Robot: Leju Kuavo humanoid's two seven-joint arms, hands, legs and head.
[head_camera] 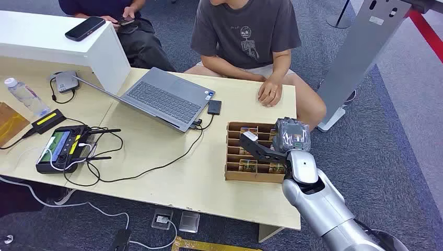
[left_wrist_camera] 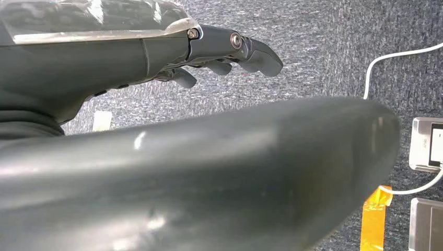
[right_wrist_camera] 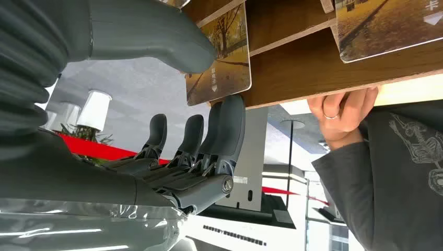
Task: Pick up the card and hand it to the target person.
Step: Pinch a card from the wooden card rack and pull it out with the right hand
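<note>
Now right hand (right_wrist_camera: 172, 130) pinches one card (right_wrist_camera: 219, 60)

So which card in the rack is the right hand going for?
The card in the rack's far row, sticking up with its autumn-tree picture between the right hand's thumb and fingers. The other cards sit untouched in their slots.

Two people (head_camera: 245, 36), one laptop (head_camera: 164, 98), two phones (head_camera: 85, 28), one bottle (head_camera: 23, 97).
</note>
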